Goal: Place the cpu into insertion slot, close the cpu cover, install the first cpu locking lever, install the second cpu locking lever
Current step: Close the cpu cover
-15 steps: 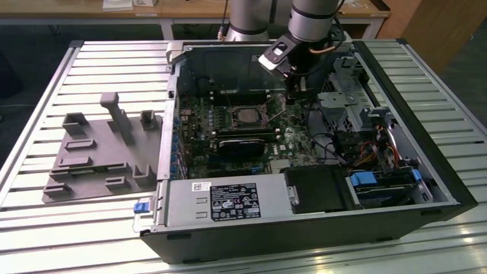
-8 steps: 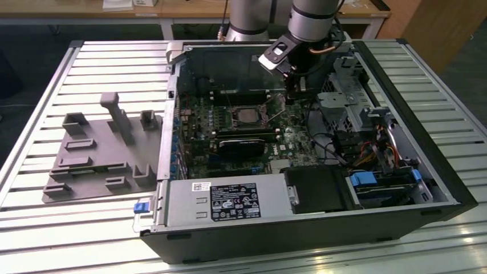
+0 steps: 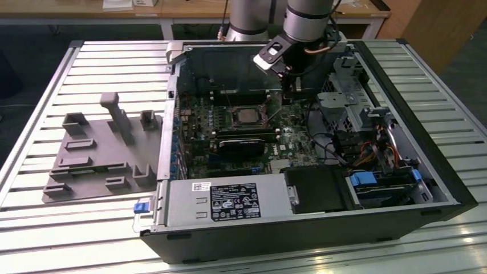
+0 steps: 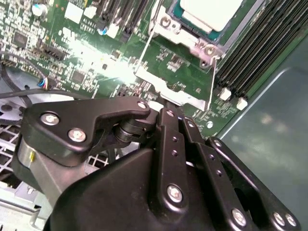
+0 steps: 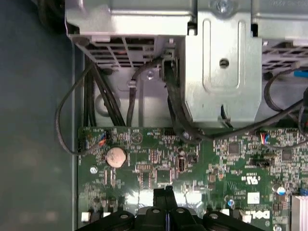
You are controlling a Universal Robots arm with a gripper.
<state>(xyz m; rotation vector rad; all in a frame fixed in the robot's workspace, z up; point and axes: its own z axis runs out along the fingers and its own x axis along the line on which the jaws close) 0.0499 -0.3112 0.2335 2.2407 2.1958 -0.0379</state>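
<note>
Lying in the slot [image 3: 232, 116], the cpu [image 4: 211, 12] is showing through the cover [image 4: 190, 37], which is seemingly lying down flat. The thin wire levers [image 4: 212, 82] are likely going to feel stiff and springy, best pushed at their free ends. The gripper [image 4: 168, 109], fingers together on nothing, is hanging just beside them, with memory sticks [image 4: 255, 53] and cables [image 5: 174, 103] crowding near.

Arm: the grey arm [image 3: 308, 17] stands at the far side of the scene, a little toward the exterior view's right, slanting downward.
Wrist: the black wrist [image 3: 288, 52] is bent and tilted toward the exterior view's left.
Gripper: the black gripper [image 3: 292, 84] [image 4: 165, 107] [image 5: 166, 191] points down, low.
Fingers: the fingers [image 5: 160, 193] are pressed together, tips touching.
</note>
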